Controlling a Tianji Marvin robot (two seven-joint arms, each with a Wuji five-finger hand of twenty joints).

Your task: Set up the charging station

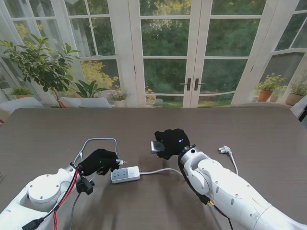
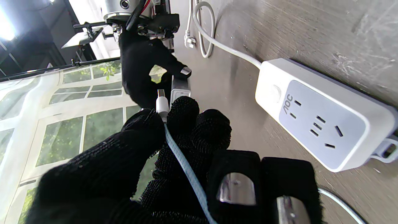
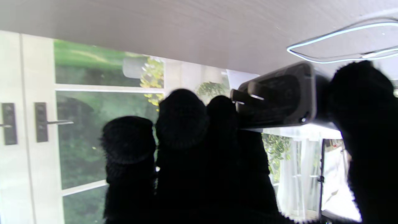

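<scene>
The left robot hand (image 2: 174, 161) pinches a cable plug (image 2: 162, 104) between its fingertips, the pale braided cable (image 2: 186, 169) trailing back across the palm. The right robot hand (image 1: 169, 142) is closed around a charger block, raised off the bench (image 1: 249, 129) and to the right of the left hand. In the left wrist view the plug's long axis points past the left side of the charger block, the two close but apart. The power strip (image 1: 125, 174) lies flat on the bench just right of the left hand, its sockets free. The coming move looks like lining the plug up, then a straight push along the plug's axis
</scene>
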